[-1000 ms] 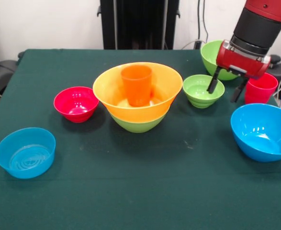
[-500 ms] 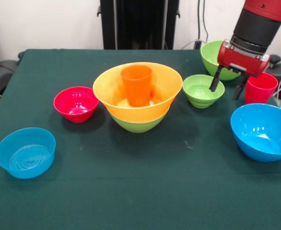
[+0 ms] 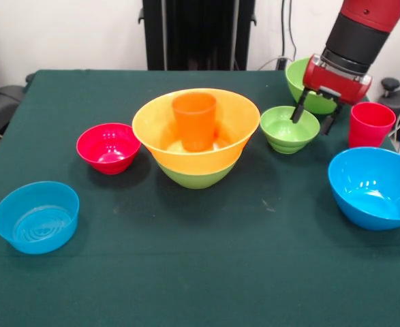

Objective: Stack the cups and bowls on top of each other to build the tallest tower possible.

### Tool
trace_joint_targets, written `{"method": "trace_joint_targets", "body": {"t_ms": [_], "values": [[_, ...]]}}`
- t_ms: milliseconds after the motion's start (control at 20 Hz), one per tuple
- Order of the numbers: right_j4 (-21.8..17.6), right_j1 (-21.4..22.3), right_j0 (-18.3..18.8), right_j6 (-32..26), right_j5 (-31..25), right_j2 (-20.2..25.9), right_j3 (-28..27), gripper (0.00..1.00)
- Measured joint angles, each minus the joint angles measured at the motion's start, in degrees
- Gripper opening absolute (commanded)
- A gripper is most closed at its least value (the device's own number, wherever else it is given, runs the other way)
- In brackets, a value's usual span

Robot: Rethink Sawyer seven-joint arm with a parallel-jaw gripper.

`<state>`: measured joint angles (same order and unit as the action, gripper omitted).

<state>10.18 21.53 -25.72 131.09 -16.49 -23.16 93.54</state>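
An orange cup [image 3: 195,121] stands upright inside the very wide orange bowl [image 3: 150,136], which is nested in a big green bowl [image 3: 195,178] at mid-table. My gripper [image 3: 314,117] hangs open and empty over the right rim of the small green bowl [image 3: 285,129]. One dark finger [image 3: 298,111] is over that bowl, the other beside it. The red cup [image 3: 371,125] stands upright to the gripper's right, apart from it. A second big green bowl [image 3: 302,82] sits behind the gripper, partly hidden by it. The big blue bowl [image 3: 375,187] lies at the right.
A small red bowl [image 3: 108,146] sits left of the stack, and a small blue bowl [image 3: 36,216] lies near the front left. The green cloth table [image 3: 206,272] ends close behind the far green bowl and just right of the red cup.
My gripper has come down and drawn back to the left, away from the red cup, staying open. No bowl or cup has shifted.
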Motion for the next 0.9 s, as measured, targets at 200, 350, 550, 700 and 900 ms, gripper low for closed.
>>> {"method": "trace_joint_targets", "body": {"t_ms": [200,350,550,700,900], "values": [[0.7,-0.8,-0.3,0.0,1.7,0.0,1.9,1.0],[1.2,-1.2,-0.4,0.0,4.0,0.0,2.9,1.0],[2.2,-1.9,-0.8,0.0,7.4,0.0,3.6,1.0],[3.1,-2.6,-1.0,0.0,10.5,0.0,4.1,1.0],[3.3,-3.3,-1.0,0.0,13.2,0.0,4.7,1.0]]}}
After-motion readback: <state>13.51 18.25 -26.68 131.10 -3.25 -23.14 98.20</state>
